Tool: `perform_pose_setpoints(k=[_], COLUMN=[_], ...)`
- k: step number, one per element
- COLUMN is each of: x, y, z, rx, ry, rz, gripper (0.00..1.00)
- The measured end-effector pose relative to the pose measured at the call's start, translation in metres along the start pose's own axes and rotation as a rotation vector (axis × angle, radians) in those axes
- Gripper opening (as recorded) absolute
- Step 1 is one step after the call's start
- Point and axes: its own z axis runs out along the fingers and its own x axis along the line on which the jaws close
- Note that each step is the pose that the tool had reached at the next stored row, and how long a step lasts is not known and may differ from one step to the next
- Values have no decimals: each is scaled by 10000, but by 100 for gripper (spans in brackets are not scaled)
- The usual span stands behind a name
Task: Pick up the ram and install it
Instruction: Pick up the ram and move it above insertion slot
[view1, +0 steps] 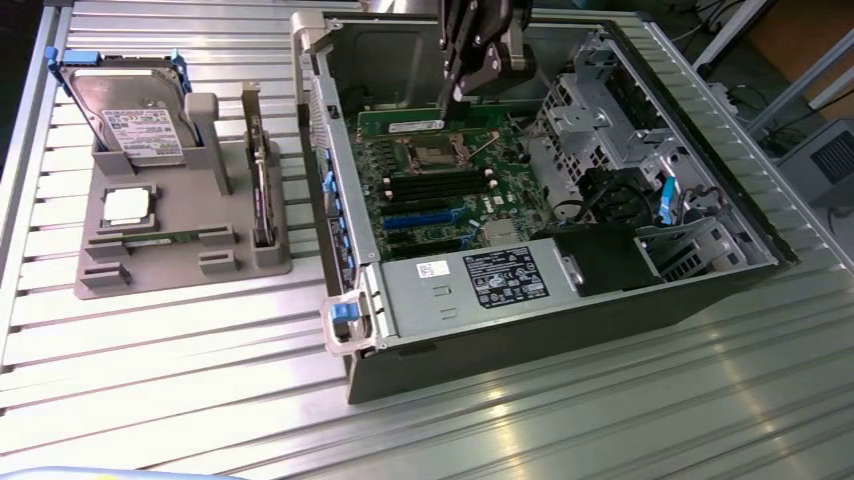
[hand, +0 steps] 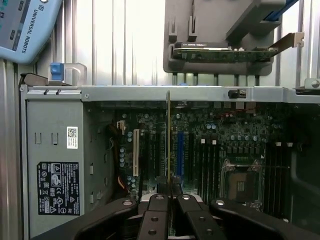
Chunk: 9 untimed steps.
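My gripper (hand: 169, 190) is nearly closed, pinching the ram (hand: 168, 135) across its flat faces, edge-down over the board (view1: 441, 200). I judge it light, stiff and brittle: best held mid-length, gently, off the chips.

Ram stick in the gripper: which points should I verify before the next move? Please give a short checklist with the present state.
1. Grip: the gripper is shut on the ram: ok.
2. Ram is inside the open case, not seated in any slot: ok.
3. Ram runs parallel to the slots: ok.
4. Ram is over the black memory slots: not ok, in the wrist view its edge lines up beside the blue slot.
5. Slot latches are open: cannot tell.
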Motion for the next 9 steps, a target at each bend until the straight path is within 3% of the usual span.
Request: perform_pose_setpoints(k=[9], x=[1], y=[-61], z=[-2], rx=[0], ry=[19], rz=[0], gripper=[12])
